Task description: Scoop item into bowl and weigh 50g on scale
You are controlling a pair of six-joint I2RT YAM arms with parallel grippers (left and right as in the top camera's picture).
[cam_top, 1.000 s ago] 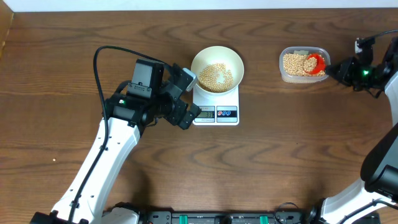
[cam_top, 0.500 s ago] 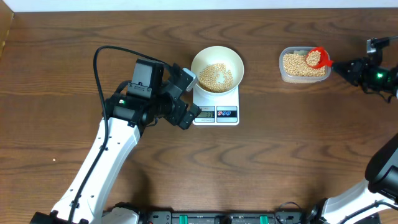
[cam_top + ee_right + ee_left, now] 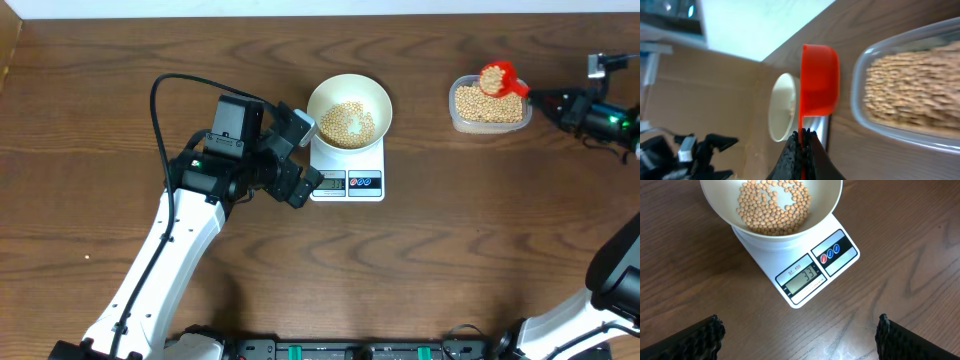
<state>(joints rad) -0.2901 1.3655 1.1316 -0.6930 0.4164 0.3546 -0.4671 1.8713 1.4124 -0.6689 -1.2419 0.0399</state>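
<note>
A cream bowl stands on the white scale and holds a layer of tan beans. In the left wrist view the bowl and its beans sit above the scale's display, which reads 33. My left gripper hovers open just left of the scale, with nothing between its fingers. My right gripper is shut on the thin handle of a red scoop. The scoop is heaped with beans and hangs over the clear tub's far edge. In the right wrist view the scoop is edge-on.
A clear plastic tub of beans stands at the back right; the right wrist view shows it blurred. Brown wooden tabletop surrounds everything. The left arm's body and cable lie left of the scale.
The right gripper has drawn back and lifted the red scoop out of the tub's beans, loaded, toward the tub's far edge. The left arm has not moved.
</note>
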